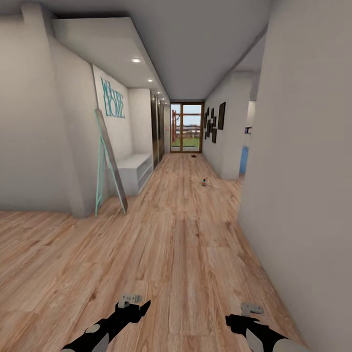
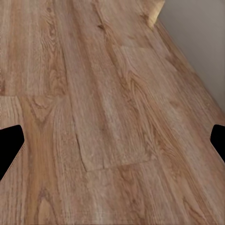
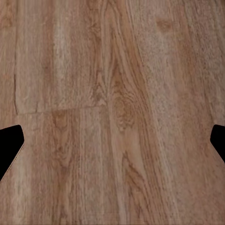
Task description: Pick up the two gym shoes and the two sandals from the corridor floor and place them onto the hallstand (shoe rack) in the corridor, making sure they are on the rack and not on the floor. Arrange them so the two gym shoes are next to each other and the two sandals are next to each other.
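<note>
Far down the corridor, a small gym shoe (image 1: 205, 182) lies on the corridor floor (image 1: 186, 244), out in the open planks and toward the right-hand wall. Farther still, near the glass door (image 1: 186, 127), a dark speck (image 1: 194, 156) sits on the floor, too small to name. The hallstand (image 1: 133, 171) stands against the left wall, its white bench top and low shelf openings under teal letters (image 1: 112, 99). A teal-framed mirror (image 1: 110, 161) leans just in front of it.

Both grippers are well apart from the shoe, low and close to the robot. The left gripper (image 1: 131, 307) and the right gripper (image 1: 240, 315) hang over bare planks; both wrist views show their jaws spread wide with nothing between them. Framed pictures (image 1: 215, 120) line the right wall.
</note>
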